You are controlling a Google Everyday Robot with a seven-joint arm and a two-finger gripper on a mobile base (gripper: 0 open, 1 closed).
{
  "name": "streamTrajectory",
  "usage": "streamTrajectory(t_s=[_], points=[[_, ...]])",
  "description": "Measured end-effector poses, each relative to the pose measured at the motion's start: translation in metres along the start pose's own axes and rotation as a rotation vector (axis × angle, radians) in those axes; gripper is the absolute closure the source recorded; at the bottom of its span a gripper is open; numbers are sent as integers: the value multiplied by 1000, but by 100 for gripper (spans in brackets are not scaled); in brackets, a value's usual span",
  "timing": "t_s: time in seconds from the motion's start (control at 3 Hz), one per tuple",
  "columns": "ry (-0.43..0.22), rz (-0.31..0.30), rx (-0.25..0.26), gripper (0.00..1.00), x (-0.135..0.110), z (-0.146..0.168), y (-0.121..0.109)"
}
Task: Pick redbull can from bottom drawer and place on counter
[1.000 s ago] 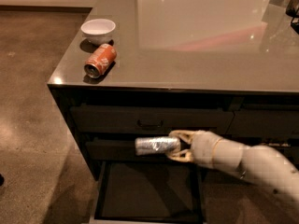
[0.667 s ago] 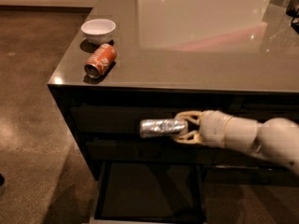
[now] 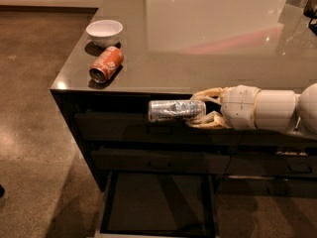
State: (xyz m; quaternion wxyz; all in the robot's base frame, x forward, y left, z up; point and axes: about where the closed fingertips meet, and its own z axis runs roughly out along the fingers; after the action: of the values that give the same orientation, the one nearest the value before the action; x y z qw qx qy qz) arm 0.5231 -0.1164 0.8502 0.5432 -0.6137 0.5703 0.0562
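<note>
My gripper [image 3: 200, 109] is shut on the redbull can [image 3: 173, 110], a slim silvery can held lying sideways in front of the cabinet, just below the counter's front edge. The pale arm reaches in from the right. The bottom drawer [image 3: 158, 202] stands pulled open below, its dark floor bare. The glossy grey counter [image 3: 208, 38] spreads above and behind the can.
An orange soda can [image 3: 106, 64] lies on its side near the counter's left front corner. A white bowl [image 3: 104, 31] stands just behind it. Two shut dark drawers [image 3: 158, 160] sit above the open one. Brown floor lies to the left.
The gripper has lifted the redbull can from just above the open drawer up to nearly the counter's edge height.
</note>
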Motion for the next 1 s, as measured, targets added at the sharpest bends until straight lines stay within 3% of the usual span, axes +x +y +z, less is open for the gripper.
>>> streamTrajectory(t_s=[0.33, 0.67, 1.0], points=[[0, 0, 0, 100, 0, 0, 0], [43, -47, -28, 100, 13, 4, -27], [85, -73, -61, 100, 29, 5, -71]])
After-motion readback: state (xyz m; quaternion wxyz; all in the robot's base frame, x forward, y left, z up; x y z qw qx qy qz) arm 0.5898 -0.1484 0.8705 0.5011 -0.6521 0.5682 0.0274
